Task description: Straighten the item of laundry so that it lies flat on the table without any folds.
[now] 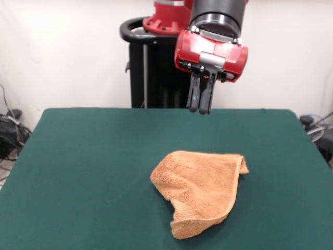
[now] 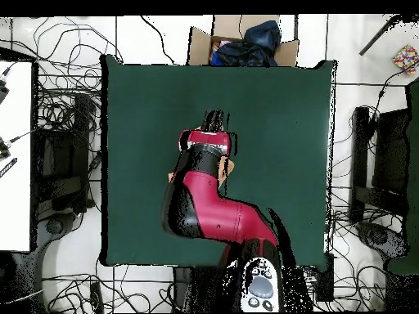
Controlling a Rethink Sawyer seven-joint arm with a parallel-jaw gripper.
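**Crumpled towel under a raised gripper**

Front view: towel [image 1: 200, 190] bunched and folded near the middle of the green table [image 1: 78, 172], one corner curled toward the near edge. Gripper [image 1: 201, 109] well above and slightly in front of it, empty, fingers drawn narrow, nearly together.

Overhead view: mostly hidden beneath the red arm [image 2: 204, 204]; only small orange slivers of towel [image 2: 230, 167] visible beside it.
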